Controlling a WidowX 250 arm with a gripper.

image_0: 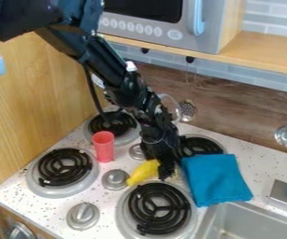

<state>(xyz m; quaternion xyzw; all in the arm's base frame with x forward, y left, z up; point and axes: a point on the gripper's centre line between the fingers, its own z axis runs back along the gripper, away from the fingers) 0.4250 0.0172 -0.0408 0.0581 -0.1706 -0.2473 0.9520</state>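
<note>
Where the gripper hangs low, between the two right-hand burners, a yellow toy lies at its side, touching or just beside it; whether the jaws are apart or closed, I cannot tell. A red cup stands upright between the two left-hand burners, its contents too hidden to tell. The blue cloth lies flat right of the gripper, its lower edge near the sink.

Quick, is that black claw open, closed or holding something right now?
Claw: can't tell whether it's open, closed or holding the yellow object right beside it.
</note>
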